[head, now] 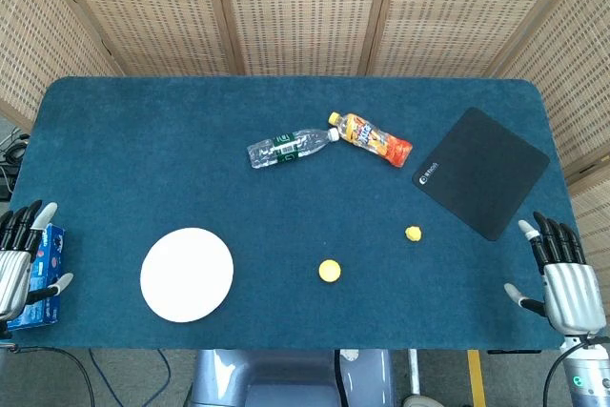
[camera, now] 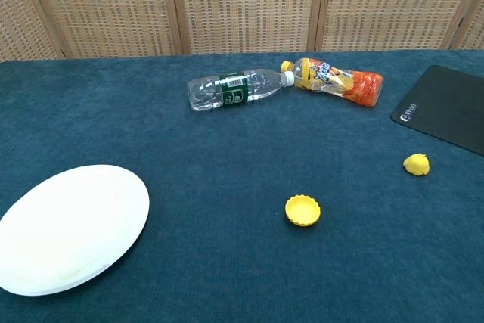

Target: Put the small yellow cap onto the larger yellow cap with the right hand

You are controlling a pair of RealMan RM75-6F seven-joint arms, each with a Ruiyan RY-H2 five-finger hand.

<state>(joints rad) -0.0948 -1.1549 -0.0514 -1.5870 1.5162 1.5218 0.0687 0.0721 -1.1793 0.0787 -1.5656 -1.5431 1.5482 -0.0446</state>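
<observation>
The larger yellow cap lies open side up near the table's front middle. The small yellow cap lies to its right and a little farther back, apart from it. My right hand hovers at the table's front right corner, fingers spread, holding nothing, well right of both caps. At the front left edge my left hand is open beside a blue box. Neither hand shows in the chest view.
A white plate sits front left. A clear water bottle and an orange juice bottle lie at mid-back. A black mouse pad lies at the right. A blue box sits by the left hand.
</observation>
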